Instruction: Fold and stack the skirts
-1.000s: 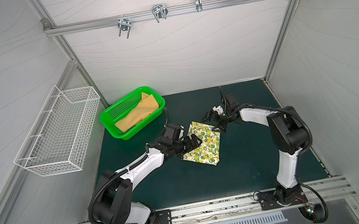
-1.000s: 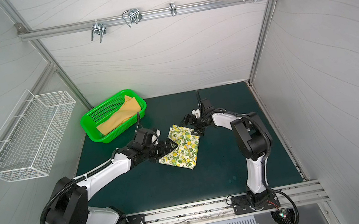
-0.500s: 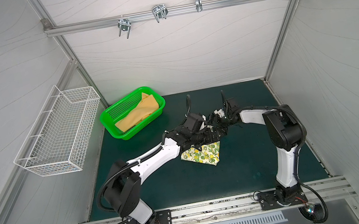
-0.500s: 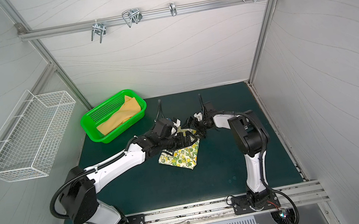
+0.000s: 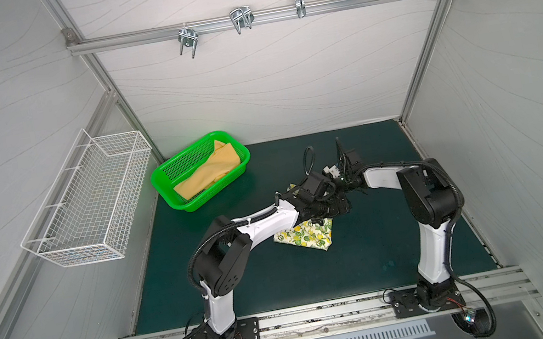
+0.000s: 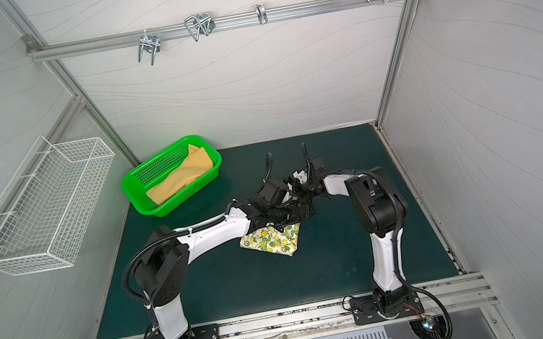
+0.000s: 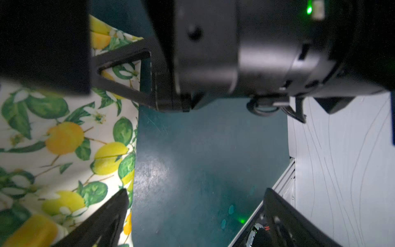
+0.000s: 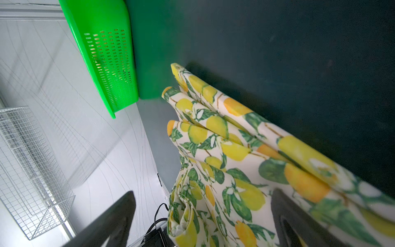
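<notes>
Top view: left tool [image 5: 340, 208], right tool [image 5: 337, 186] spread wide, meeting at lemon skirt [image 5: 305, 237].

The lemon skirt [image 8: 235, 149] just ahead of my right gripper [image 8: 203, 196] reads as thin woven cloth, matt, with soft rolled folds and a crisp print. The mat [image 7: 192, 160] under my left gripper [image 7: 195, 198] is dark green and smooth. It has a faint sheen and fine scuffs where the light catches it. The fingers [image 7: 115, 213] look like matt black plastic. Off to the left of my left gripper, the basket [image 5: 186, 160] is glossy bright green plastic, perforated. The mustard skirt [image 5: 211, 173] in it is plain matt cloth. Further left, the rack [image 5: 89, 204] is white coated wire. The arm shells [image 5: 264, 224] behind my tools are smooth white with a satin look. The rail [image 5: 274, 15] high above them is bare brushed metal.
</notes>
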Action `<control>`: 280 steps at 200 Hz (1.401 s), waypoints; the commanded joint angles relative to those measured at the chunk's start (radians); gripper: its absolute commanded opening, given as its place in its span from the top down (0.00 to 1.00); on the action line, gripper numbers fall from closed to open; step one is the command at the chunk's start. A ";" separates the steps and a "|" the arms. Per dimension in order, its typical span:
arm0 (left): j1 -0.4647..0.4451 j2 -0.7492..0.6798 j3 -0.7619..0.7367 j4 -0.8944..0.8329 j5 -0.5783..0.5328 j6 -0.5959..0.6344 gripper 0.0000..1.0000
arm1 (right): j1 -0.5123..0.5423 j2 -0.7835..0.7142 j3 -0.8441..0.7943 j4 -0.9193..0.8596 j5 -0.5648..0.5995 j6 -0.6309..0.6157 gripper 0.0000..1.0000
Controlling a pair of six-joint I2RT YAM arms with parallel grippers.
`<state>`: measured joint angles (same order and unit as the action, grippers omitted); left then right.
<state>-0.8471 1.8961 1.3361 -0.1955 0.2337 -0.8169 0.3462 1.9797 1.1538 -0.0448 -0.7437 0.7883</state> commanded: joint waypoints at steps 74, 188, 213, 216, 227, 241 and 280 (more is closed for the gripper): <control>-0.011 0.092 0.153 -0.231 -0.124 0.081 0.01 | -0.004 0.045 -0.050 -0.039 0.048 -0.024 0.01; -0.011 0.034 0.091 -0.447 -0.250 0.144 0.01 | -0.019 0.034 -0.069 -0.058 0.069 -0.061 0.01; -0.012 -0.030 -0.003 -0.419 -0.249 0.132 0.01 | -0.023 0.032 -0.073 -0.056 0.065 -0.064 0.01; -0.012 -0.038 -0.015 -0.412 -0.247 0.129 0.01 | -0.022 0.029 -0.074 -0.056 0.064 -0.064 0.01; -0.012 -0.073 -0.064 -0.381 -0.246 0.119 0.01 | -0.022 0.027 -0.077 -0.053 0.063 -0.064 0.01; -0.013 -0.116 -0.109 -0.328 -0.226 0.105 0.01 | -0.022 0.025 -0.078 -0.054 0.060 -0.065 0.01; -0.065 -0.135 0.001 -0.444 -0.354 0.140 0.01 | -0.022 0.022 -0.071 -0.067 0.058 -0.072 0.01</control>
<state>-0.8753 1.7752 1.2224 -0.5842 -0.0170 -0.7017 0.3305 1.9747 1.1225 -0.0059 -0.7689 0.7338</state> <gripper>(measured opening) 0.987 0.993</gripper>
